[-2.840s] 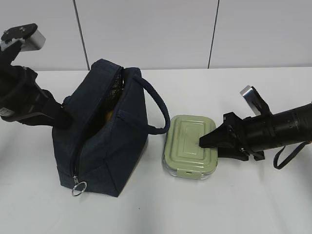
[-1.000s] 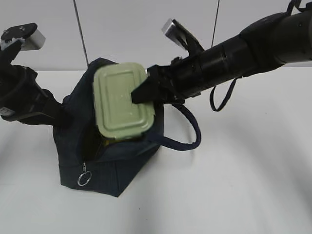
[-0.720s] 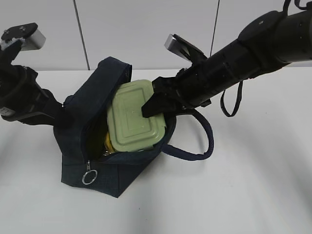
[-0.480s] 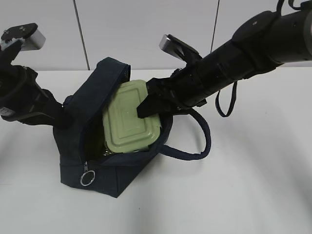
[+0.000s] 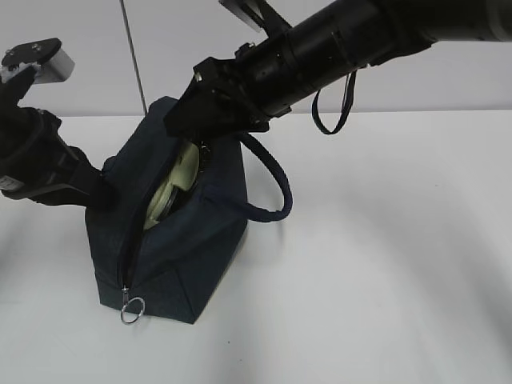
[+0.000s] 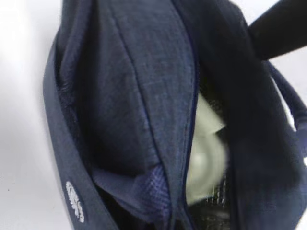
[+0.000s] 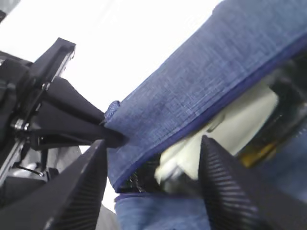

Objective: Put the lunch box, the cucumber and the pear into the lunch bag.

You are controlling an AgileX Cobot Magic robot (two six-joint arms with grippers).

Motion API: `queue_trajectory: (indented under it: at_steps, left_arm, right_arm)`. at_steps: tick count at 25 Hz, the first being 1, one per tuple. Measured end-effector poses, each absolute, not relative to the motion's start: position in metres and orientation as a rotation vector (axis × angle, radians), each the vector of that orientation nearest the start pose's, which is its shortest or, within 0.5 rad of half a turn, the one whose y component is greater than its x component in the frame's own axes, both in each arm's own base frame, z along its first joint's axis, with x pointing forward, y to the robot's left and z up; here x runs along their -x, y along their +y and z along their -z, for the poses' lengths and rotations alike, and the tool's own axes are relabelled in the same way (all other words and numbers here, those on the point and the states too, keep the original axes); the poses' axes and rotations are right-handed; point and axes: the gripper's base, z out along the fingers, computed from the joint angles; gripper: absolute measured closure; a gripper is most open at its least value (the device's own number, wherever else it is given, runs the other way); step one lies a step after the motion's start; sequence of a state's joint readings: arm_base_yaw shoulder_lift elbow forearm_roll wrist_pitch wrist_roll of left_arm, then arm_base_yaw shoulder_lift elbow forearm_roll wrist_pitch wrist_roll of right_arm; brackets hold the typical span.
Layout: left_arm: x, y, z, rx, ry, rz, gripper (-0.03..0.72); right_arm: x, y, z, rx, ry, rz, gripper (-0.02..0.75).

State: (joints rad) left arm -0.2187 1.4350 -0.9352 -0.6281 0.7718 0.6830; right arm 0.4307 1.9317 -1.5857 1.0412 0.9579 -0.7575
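The navy lunch bag (image 5: 184, 240) stands on the white table, its top zipper open. The pale green lunch box (image 5: 172, 192) sits on edge inside it and also shows in the left wrist view (image 6: 206, 148) and the right wrist view (image 7: 230, 124). My right gripper (image 5: 188, 112) hovers just above the bag's mouth, open and empty, its fingers wide apart either side of the opening (image 7: 153, 141). My left gripper (image 5: 100, 188) pinches the bag's left rim (image 7: 112, 136). A yellow-orange patch (image 7: 261, 149) under the box may be the pear. The cucumber is hidden.
The bag's padded loop handle (image 5: 272, 188) hangs off to the right. The metal ring pull (image 5: 130, 310) lies at the bag's front bottom corner. White table (image 5: 384, 264) extends to the right and front; a white wall stands behind.
My right gripper carried the lunch box from the table up and into the bag, let it go and rose to the left. The box has dropped deeper and the bag's mouth has narrowed.
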Motion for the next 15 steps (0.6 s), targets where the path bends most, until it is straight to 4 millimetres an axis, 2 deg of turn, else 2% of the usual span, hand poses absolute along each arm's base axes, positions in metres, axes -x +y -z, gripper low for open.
queue_trajectory:
  at_steps: [7,15]
  left_arm:
    - [-0.263,-0.097,-0.254,-0.681,2.514,0.563,0.703]
    - [-0.263,-0.097,-0.254,-0.681,2.514,0.563,0.703]
  right_arm:
    - [-0.359,0.22,-0.276,0.823,2.459,-0.894,0.293]
    - [-0.367,0.219,-0.271,0.733,2.471,-0.842,0.298]
